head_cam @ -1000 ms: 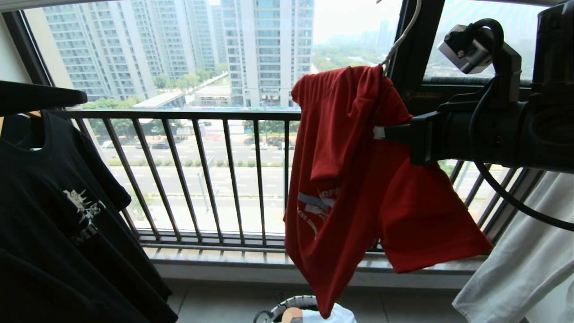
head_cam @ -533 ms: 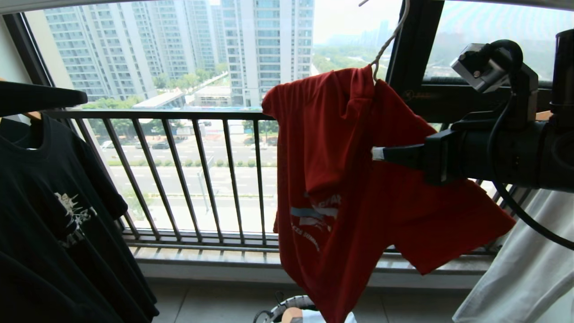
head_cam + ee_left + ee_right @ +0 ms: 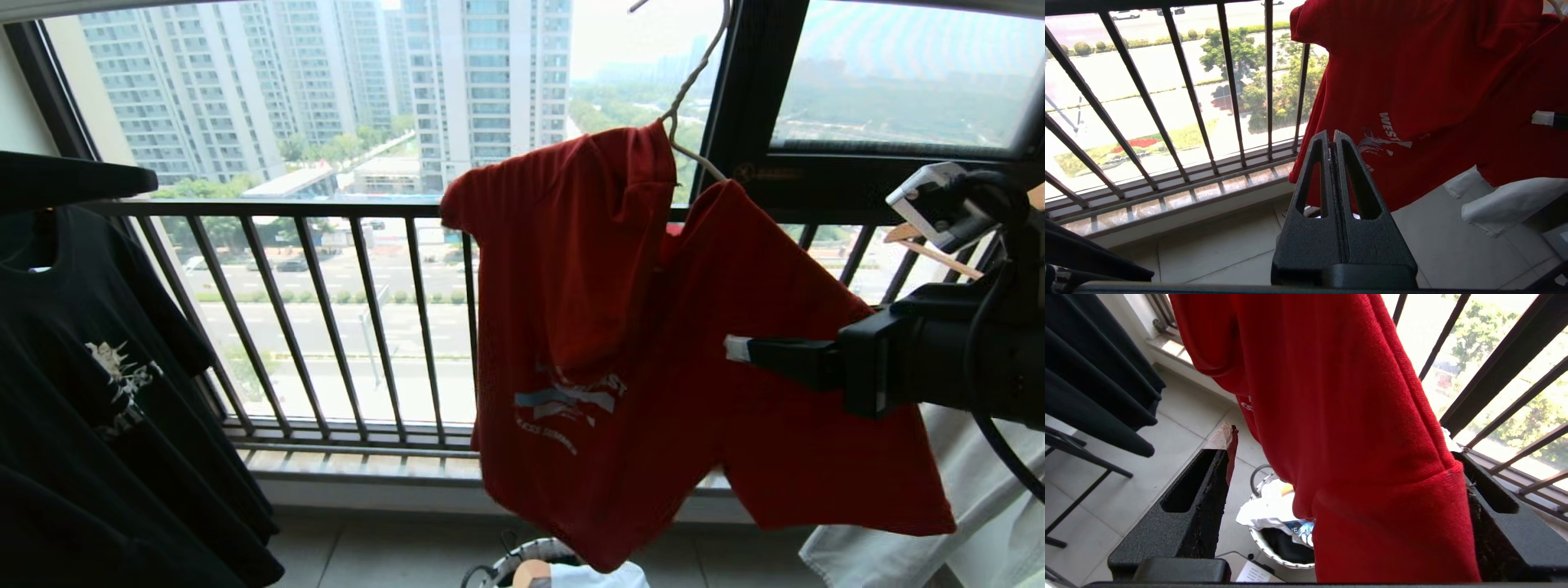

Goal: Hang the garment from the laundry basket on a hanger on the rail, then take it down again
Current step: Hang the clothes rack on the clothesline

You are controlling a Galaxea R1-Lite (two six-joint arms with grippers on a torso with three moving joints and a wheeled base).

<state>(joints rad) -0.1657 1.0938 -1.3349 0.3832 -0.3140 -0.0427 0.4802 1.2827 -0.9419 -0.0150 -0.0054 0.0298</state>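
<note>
Head view: red garment hanging on the thin cream hanger in front of the black window railing, hook going up out of the top of the picture — rail not in sight. One sleeve out toward the right, white lettering and a blue-white picture on the chest. Right gripper reaching in from the right side, level, white-tipped finger in front of the shirt's lower half.

Right wrist view: right gripper fingers spread far apart, red cloth hanging loose between them and brushing the finger on one side — not pinched, let go. Laundry basket on the floor below, with white and dark things inside, right under the shirt's hem.

Left wrist view: left gripper pressed tight together, holding nothing, high at the left, by the black T-shirt.

Black T-shirt hanging at the left. Pale white cloth at the lower right, beside the red sleeve.
</note>
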